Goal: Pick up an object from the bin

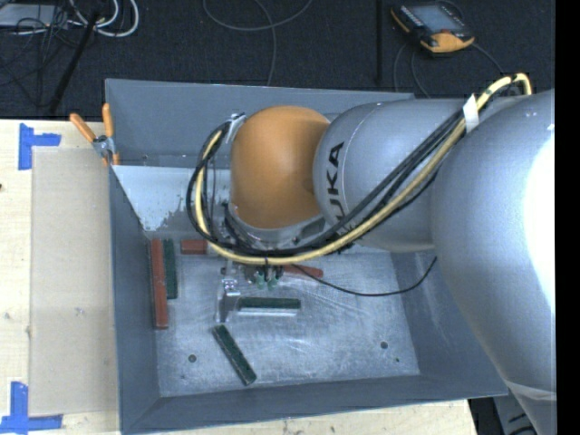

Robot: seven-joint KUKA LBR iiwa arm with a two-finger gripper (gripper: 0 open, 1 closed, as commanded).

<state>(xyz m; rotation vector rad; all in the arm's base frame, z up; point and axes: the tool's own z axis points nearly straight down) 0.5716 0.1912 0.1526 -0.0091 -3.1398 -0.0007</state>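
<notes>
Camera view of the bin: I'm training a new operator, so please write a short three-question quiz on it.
1. True or false: the dark green bar by the gripper stands on end.
2. The long brown bar lies by which wall of the bin, as the view shows it? A) left B) right C) far
3. Fill in: the arm's wrist cover is ___ in colour.
Key: 1 false, it lies flat; 2 A; 3 orange.

floor: dark carpet (181, 48) | cables (118, 7) looped on it | orange-black handheld device (435, 24) top right
</notes>
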